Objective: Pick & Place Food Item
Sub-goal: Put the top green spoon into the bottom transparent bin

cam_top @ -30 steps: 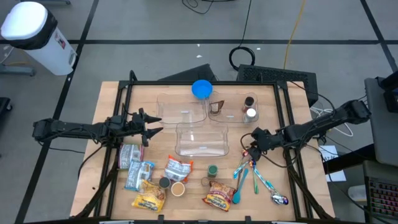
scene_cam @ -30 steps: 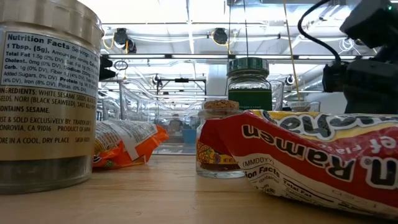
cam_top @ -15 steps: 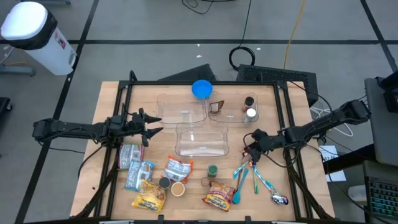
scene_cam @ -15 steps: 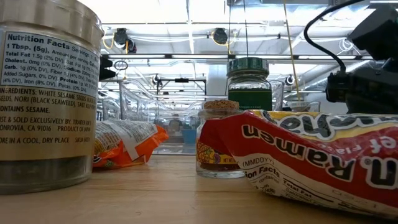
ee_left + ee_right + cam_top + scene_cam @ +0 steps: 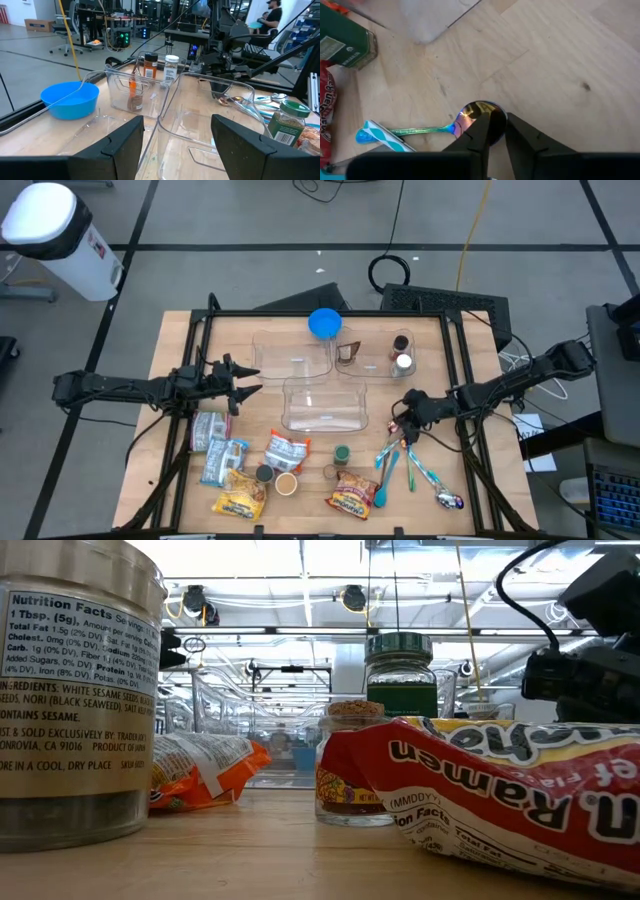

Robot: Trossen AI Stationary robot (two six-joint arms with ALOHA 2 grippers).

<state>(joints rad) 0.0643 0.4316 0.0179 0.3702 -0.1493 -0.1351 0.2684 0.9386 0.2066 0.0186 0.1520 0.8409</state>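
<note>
Wooden table (image 5: 450, 360), pale plank top, black frame. Right gripper (image 5: 493, 131): dark tapered fingers nearly pressed together, nipping the bowl of an iridescent metal spoon (image 5: 470, 112), glossy, with a green-blue handle, lying on the wood right of the front clear tub (image 5: 326, 404); the high view hides the pinch under the gripper (image 5: 406, 425), the right wrist view alone shows it. Left gripper (image 5: 240, 383): fingers spread wide, empty, at the table's left edge beside a second clear tub (image 5: 292, 356). Food items: crinkled foil ramen packet (image 5: 351, 494), front centre, red print legible in the low view (image 5: 480, 795); green-lidded spice jar (image 5: 342, 453) just behind it. Round blue plastic bowl (image 5: 324, 323) at the far edge. Left wrist view shows two spice bottles (image 5: 158, 66) beyond a clear container.
</note>
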